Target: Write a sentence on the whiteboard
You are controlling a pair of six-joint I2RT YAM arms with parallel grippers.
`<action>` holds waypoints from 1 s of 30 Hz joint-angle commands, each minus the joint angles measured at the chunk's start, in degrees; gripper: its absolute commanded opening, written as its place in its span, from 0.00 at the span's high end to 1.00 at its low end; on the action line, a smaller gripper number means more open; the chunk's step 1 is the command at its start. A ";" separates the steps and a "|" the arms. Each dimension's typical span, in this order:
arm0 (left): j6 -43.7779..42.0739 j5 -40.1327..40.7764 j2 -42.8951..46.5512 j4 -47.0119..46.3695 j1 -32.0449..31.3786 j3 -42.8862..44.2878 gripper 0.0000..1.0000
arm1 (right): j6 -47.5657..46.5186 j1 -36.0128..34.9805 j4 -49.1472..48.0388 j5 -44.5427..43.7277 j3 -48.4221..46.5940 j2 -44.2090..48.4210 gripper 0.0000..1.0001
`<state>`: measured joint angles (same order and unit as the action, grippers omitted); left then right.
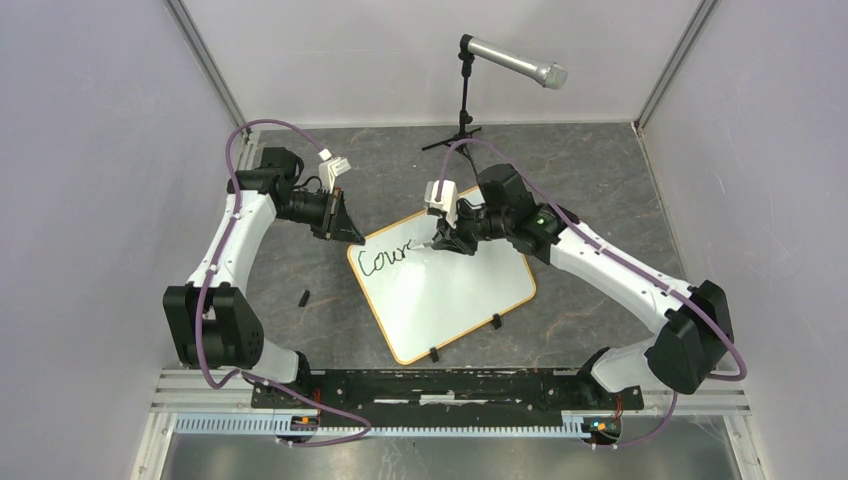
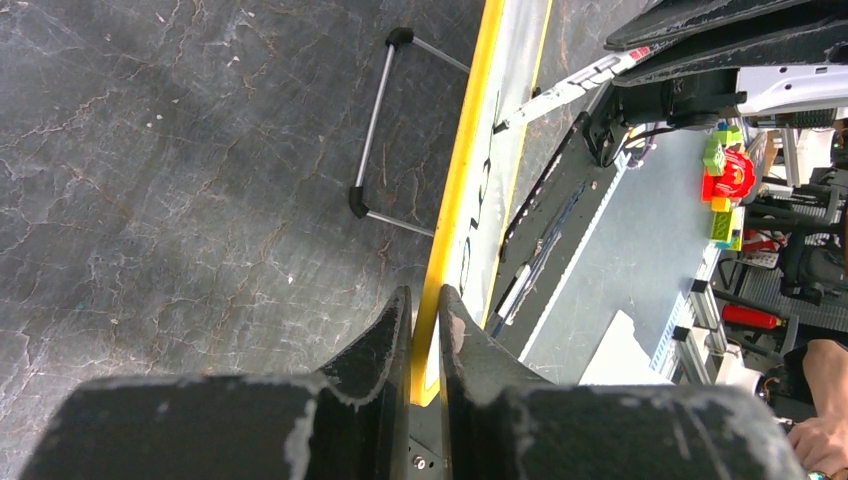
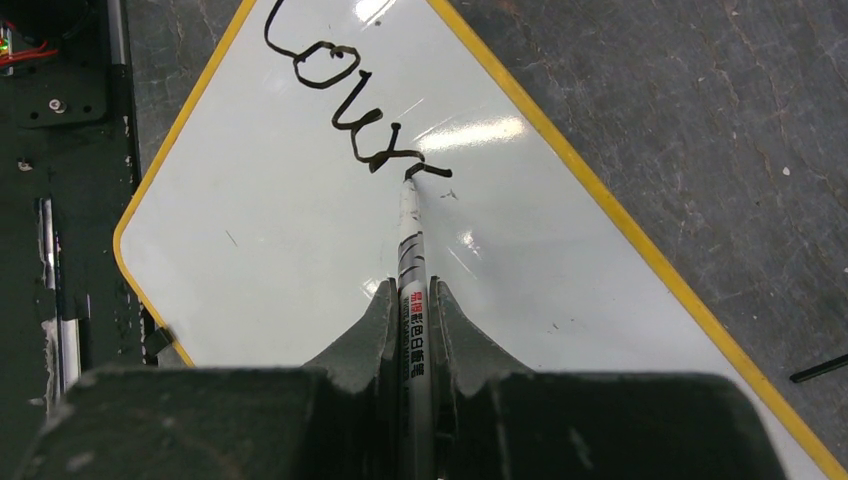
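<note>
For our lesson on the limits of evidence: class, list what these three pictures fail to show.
- Left wrist: the sentence, seen edge-on along the whiteboard, is unreadable.
- Right wrist: rear end of the marker, hidden inside the right gripper.
- Top: small black item left of the whiteboard, too small to identify.

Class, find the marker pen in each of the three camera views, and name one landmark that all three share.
Top external: the marker is just above centre, with its tip on the whiteboard.
Left wrist: the marker is at upper right, a slanted white stick touching the board.
Right wrist: the marker is in the centre, pointing up out of the right hand.
Shared landmark: the board's yellow rim.
</note>
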<state>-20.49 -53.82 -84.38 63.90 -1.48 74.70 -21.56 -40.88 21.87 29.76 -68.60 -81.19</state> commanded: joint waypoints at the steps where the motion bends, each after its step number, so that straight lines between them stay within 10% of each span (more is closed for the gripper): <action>1: -1.24 1.80 0.68 0.66 -0.28 0.81 0.98 | -1.94 -0.15 1.66 -1.02 2.59 1.21 1.00; 30: -1.08 1.98 0.61 0.63 -0.39 0.98 0.98 | -1.38 2.04 0.99 -1.76 -2.45 -0.70 1.00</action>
<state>-20.49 -53.63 -84.38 63.68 -1.63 74.70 -22.81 -39.24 23.42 29.39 -69.54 -80.86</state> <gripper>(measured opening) 0.176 0.148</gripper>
